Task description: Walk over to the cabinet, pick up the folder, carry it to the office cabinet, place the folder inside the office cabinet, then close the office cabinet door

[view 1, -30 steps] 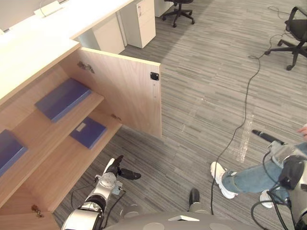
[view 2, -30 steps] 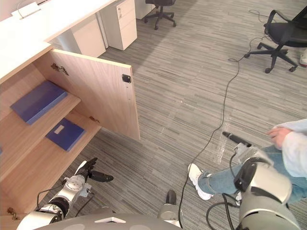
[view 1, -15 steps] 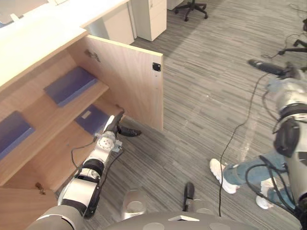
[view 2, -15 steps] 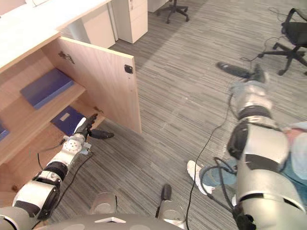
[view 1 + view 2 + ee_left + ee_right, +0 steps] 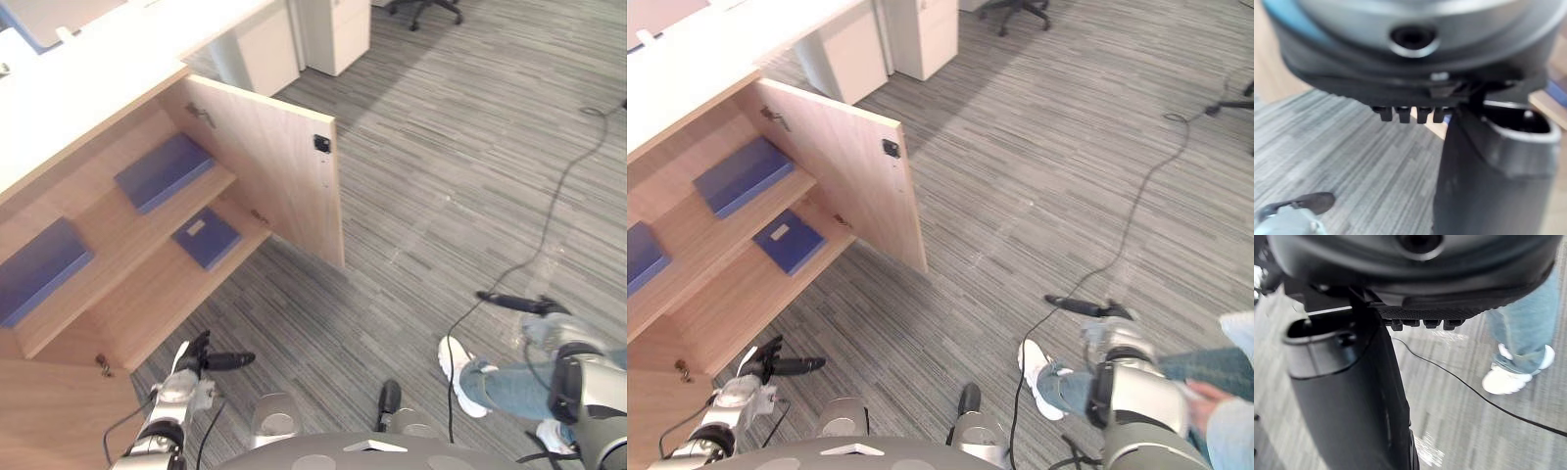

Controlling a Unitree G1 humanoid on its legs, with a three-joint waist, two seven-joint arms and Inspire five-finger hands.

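Flat blue folder [image 5: 206, 237], small white label [image 5: 197, 227], lower shelf [image 5: 157, 294], seemingly closed

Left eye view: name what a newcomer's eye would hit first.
The wooden cabinet stands open at upper left, its door swung out over the grey floor. Three blue folders lie on its shelves. At lower right, a person's white shoe and jeans leg show beside the right hand.

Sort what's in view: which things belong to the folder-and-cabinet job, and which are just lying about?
Job:
- office cabinet, with its door open
- upper-shelf folder, far-left folder, lower-shelf folder
- left hand and right hand, fingers straight, holding nothing

Lying about:
- white drawer unit
- office chair
- person's shoe
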